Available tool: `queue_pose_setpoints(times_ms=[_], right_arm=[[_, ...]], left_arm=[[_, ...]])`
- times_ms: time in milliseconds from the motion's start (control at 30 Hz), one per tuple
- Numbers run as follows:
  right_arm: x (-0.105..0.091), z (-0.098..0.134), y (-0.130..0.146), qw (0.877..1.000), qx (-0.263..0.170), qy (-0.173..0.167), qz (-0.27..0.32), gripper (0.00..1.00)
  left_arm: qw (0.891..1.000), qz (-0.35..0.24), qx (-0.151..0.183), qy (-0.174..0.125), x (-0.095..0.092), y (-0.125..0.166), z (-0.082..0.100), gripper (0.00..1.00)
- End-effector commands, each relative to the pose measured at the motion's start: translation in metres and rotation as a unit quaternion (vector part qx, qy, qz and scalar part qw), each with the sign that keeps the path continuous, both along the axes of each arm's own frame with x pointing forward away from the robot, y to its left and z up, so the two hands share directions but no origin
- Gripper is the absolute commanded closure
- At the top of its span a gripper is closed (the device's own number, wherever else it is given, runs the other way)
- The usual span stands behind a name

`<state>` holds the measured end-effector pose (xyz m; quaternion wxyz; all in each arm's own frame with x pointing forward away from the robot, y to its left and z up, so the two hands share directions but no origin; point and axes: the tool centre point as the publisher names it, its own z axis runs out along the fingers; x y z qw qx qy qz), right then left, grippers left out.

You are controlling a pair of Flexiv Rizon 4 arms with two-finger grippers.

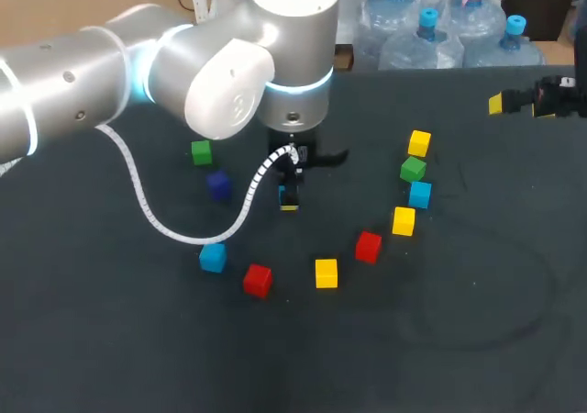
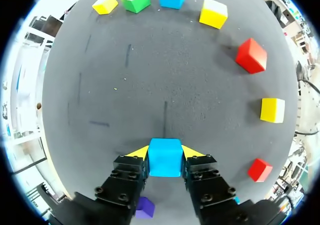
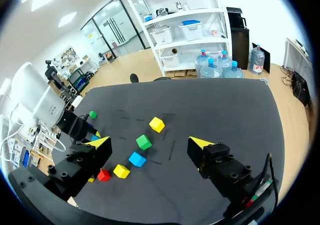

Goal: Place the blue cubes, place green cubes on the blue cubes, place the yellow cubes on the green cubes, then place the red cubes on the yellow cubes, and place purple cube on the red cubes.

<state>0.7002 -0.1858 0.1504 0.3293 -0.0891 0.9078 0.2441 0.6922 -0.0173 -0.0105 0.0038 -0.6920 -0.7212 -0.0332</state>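
Grip of left hand (image 2: 165, 153) closed on blue cube (image 2: 164, 161), both sides; right hand (image 3: 150, 143) spread wide, holding nothing.

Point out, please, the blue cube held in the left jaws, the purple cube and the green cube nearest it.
held blue cube (image 2: 165, 157): left wrist view, centre of its visible face.
purple cube (image 1: 218, 185): head view, its top face.
green cube (image 1: 202, 152): head view, its top face.

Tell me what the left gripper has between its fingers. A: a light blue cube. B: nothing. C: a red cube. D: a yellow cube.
A: in the left wrist view the left gripper has both yellow-tipped fingers against opposite sides of a light blue cube.
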Motion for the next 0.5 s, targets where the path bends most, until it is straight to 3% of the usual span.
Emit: queue_pose_setpoints(times_ms=[33,67,333,500], right_arm=[[0.000,0.000,0.001,1.000,-0.001,0.000,-0.001,0.00],[0.000,0.000,0.001,1.000,-0.001,0.000,-0.001,0.00],[0.000,0.000,0.001,1.000,-0.001,0.000,-0.001,0.00],[0.000,0.000,0.001,1.000,-0.001,0.000,-0.001,0.00]], left_arm=[[1.000,-0.001,0.000,0.005,0.004,-0.001,0.001,0.29],[1.000,0.000,0.000,0.005,0.004,0.000,0.001,0.00],[1.000,0.014,-0.003,0.007,0.003,0.007,0.003,0.00],[0.999,0.033,-0.002,-0.017,-0.004,0.023,0.022,0.00]])
